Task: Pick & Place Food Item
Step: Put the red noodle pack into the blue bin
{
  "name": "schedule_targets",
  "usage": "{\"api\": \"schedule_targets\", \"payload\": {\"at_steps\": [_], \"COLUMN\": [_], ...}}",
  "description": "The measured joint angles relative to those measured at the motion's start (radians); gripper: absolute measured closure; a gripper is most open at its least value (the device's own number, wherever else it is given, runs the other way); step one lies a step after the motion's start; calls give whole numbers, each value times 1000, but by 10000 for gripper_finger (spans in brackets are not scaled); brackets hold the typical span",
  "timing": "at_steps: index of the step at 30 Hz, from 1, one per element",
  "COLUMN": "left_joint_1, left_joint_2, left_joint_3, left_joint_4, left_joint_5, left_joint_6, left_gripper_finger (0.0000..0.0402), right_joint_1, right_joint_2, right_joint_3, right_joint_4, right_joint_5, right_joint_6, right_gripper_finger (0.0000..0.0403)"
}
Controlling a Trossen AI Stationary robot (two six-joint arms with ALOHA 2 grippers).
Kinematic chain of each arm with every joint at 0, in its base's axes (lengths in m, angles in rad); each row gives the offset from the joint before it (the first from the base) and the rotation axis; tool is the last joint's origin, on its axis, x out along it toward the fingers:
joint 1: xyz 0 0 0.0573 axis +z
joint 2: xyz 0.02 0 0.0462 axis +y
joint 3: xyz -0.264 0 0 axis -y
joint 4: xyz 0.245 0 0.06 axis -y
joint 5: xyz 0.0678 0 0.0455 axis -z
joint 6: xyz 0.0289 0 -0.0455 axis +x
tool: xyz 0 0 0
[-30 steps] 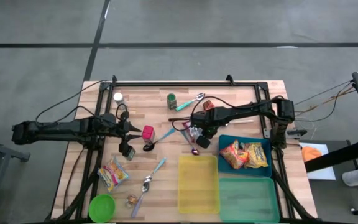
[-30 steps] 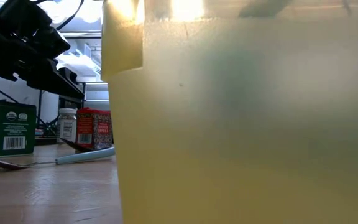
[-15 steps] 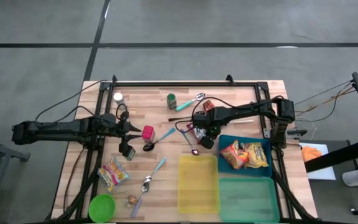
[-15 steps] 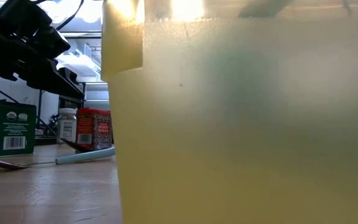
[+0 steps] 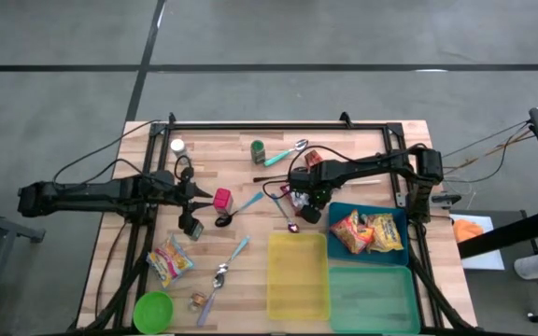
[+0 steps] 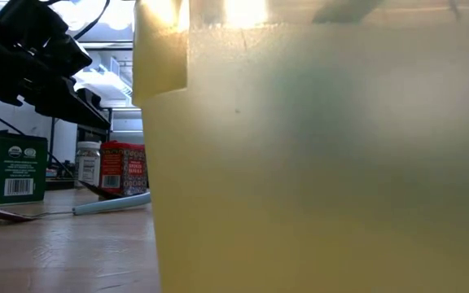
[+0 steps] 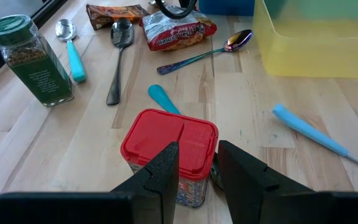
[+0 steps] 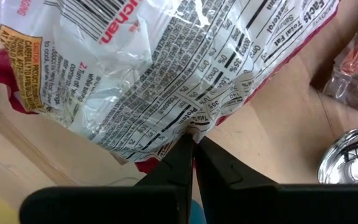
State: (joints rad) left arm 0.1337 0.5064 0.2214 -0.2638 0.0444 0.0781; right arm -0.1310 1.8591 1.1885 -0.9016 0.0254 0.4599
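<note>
A ramen packet [image 5: 288,194], with a white printed back and a red edge, is near the table's middle, and my right gripper [image 5: 299,202] is shut on it from above. The left wrist view shows the same packet [image 7: 179,31] beyond a spoon. My left gripper [image 5: 201,194] is at the table's left. It is open, right beside a red-lidded jar [image 7: 169,149] that stands on its base. Whether its fingers touch the jar, I cannot tell. My right gripper pinches the packet's crimped edge [image 8: 194,127] between its two fingertips, which point down from above. The packet spreads out crumpled beyond the fingers [image 8: 178,155]. Whether it is clear of the table, I cannot tell.
A blue bin [image 5: 388,211] holding snack packets, a yellow bin [image 5: 297,275] and a green bin [image 5: 372,299] stand near the right front. A green spice jar [image 7: 30,59], several spoons, a snack bag [image 5: 171,259] and a green bowl [image 5: 152,310] lie about.
</note>
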Motion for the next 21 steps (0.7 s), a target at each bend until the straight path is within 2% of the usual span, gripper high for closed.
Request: {"api": "schedule_targets", "payload": {"at_steps": [16, 21], "left_joint_1": [0, 0], "left_joint_2": [0, 0], "left_joint_3": [0, 0], "left_joint_4": [0, 0], "left_joint_5": [0, 0], "left_joint_6": [0, 0], "left_gripper_finger": [286, 286], "right_joint_1": [0, -1], "right_joint_2": [0, 0], "right_joint_3": [0, 1], "right_joint_4": [8, 8], "right_joint_5": [1, 1], "right_joint_6": [36, 37], "right_gripper_finger": [385, 327]}}
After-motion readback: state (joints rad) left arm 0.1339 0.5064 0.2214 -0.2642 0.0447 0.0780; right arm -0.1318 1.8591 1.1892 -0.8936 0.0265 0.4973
